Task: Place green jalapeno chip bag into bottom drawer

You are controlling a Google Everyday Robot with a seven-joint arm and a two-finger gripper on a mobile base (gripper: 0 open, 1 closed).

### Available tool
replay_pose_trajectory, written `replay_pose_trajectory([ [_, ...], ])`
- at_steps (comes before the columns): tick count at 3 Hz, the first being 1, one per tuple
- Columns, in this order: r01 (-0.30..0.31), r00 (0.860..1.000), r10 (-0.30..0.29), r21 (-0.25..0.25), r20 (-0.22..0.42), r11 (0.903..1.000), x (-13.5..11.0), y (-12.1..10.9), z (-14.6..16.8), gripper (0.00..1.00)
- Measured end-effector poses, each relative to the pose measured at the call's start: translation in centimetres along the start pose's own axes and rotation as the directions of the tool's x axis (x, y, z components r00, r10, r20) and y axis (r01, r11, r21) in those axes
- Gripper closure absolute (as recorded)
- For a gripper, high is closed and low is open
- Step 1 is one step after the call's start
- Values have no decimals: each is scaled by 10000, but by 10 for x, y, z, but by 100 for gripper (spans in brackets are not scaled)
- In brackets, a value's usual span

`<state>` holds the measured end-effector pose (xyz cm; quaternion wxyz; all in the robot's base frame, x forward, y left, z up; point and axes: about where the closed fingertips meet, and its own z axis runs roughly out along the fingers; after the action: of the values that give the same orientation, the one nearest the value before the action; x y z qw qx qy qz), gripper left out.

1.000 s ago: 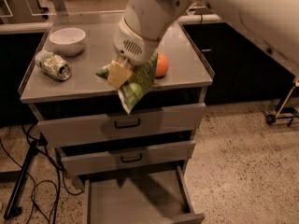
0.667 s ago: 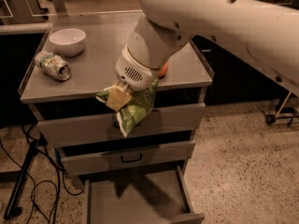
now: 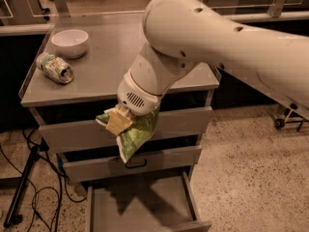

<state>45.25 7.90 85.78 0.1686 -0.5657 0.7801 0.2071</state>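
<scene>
Beige two-finger gripper (image 3: 117, 123) on white arm, clamped on crinkly green jalapeno chip bag (image 3: 141, 131), hangs past front edge of grey cart top (image 3: 104, 79). Bag dangles over pulled-out grey metal bottom drawer (image 3: 145, 204), open air btwn. White bowl (image 3: 70, 42) & crushed can (image 3: 54, 67) sit close together, rear left.

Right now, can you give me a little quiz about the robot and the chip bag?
1. True or false: the gripper, in front of the closed drawers, has its jaws shut on the chip bag.
2. Which drawer is open? A top drawer, B middle drawer, C bottom drawer.
3. Fill in: near the bowl on the cart lies a drink ____.
Key: 1 true; 2 C; 3 can.
</scene>
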Motion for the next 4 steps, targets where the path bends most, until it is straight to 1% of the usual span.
replay_pose_trajectory([
  [1,0,10000,0,0,0,10000,0,0,0,100],
  [2,-431,9991,430,-471,-26,9980,19,10,35,100],
  [3,-1056,9944,1051,-1202,-106,9871,49,24,91,100],
  [4,-1474,9891,1453,-1870,-248,9712,68,34,133,100],
])
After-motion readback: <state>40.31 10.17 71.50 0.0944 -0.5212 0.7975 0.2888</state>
